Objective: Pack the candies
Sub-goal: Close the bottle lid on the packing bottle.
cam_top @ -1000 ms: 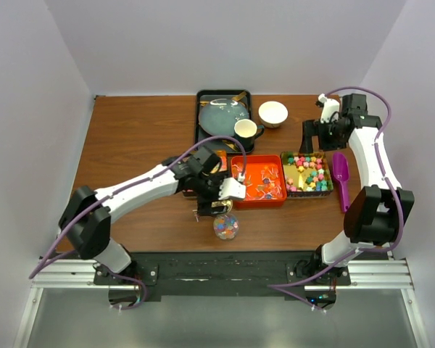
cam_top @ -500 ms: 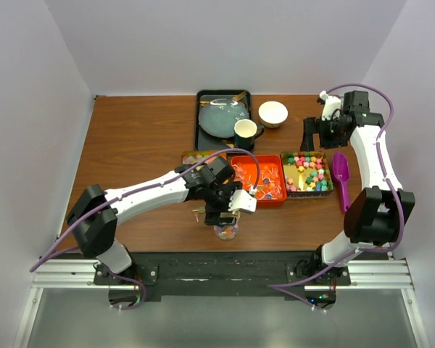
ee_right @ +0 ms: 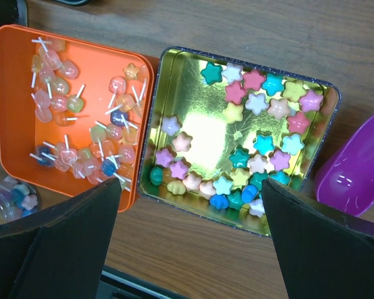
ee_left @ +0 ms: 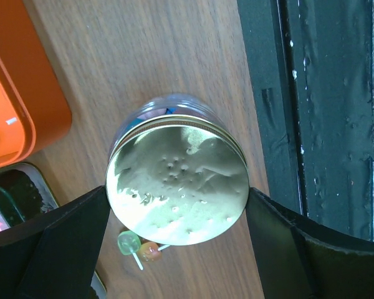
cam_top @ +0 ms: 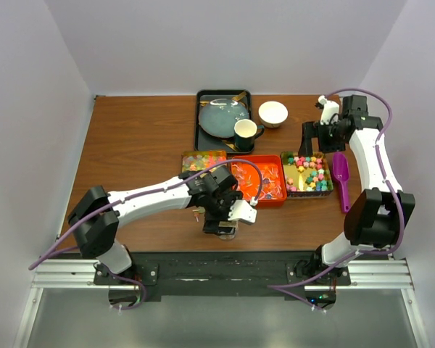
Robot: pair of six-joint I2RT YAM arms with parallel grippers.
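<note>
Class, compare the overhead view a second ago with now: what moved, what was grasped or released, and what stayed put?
The left pincer swung toward the near table edge, and its open jaws now straddle the gold-lidded jar; no firm grasp shows. The right pincer barely shifted, open above the candies. The orange tray and purple scoop stayed put.

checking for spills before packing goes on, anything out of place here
Two small lollipops lie loose on the bare wood beside the gold-lidded jar, outside the orange tray where the other lollipops sit. They look spilled.
</note>
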